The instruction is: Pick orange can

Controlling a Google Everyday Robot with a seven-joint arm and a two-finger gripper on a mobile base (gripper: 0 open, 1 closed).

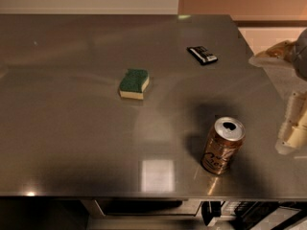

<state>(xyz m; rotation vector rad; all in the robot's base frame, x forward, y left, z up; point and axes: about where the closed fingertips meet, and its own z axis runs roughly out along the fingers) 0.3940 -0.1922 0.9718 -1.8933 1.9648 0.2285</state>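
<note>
Pincer point(293, 128) right of orange can point(223, 145), apart

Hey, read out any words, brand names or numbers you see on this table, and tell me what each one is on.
Nothing here is clear enough to quote.
orange can: dark cursive lettering on a pale patch, too blurred to read.
black packet: pale markings, too small to read.
green sponge: no text.
gripper, at the right edge of the view, beside the can and apart from it: no text visible.
</note>
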